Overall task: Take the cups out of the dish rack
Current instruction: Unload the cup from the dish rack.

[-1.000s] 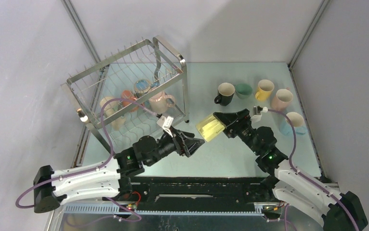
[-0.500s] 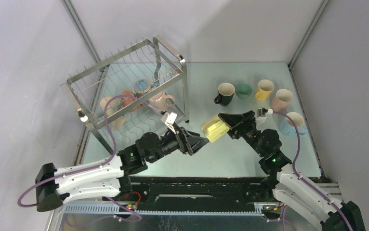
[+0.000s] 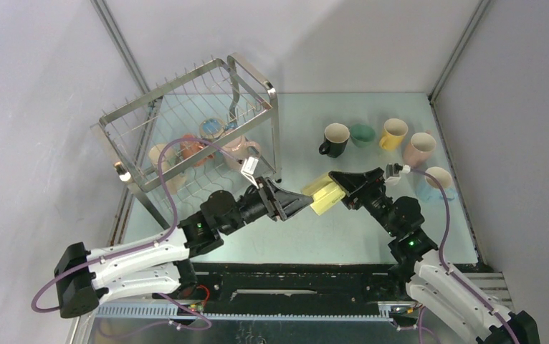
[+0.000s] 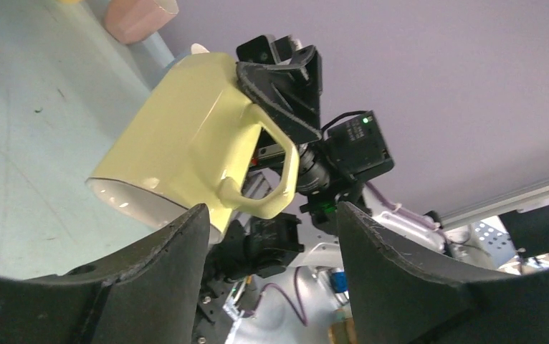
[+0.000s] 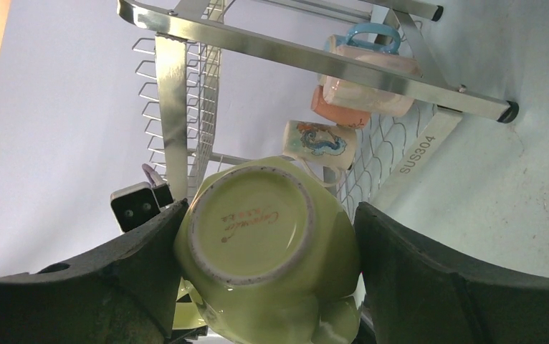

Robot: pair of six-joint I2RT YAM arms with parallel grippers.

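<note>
My right gripper (image 3: 337, 188) is shut on a lime cup (image 3: 324, 195) held in the air over the table's middle; in the right wrist view its base (image 5: 250, 218) faces the camera between my fingers. My left gripper (image 3: 299, 203) is open right at the cup's mouth. In the left wrist view the cup (image 4: 193, 143) tilts above the jaws, its handle (image 4: 275, 190) over the gap and its rim by the left finger (image 4: 164, 251). The dish rack (image 3: 185, 115) stands at the back left with a beige cup (image 3: 160, 161), an orange-red cup (image 3: 189, 148) and a pink cup (image 3: 239, 150) inside.
On the table at the right stand a black cup (image 3: 335, 138), a green cup (image 3: 362, 134), a yellow cup (image 3: 393, 132), a pink cup (image 3: 420, 147) and a light blue cup (image 3: 438, 180). Enclosure walls bound the table on every far side.
Both grippers have shifted to the right with the lime cup between them. The left gripper has come up against the cup's mouth. The cup has kept about the same tilt.
</note>
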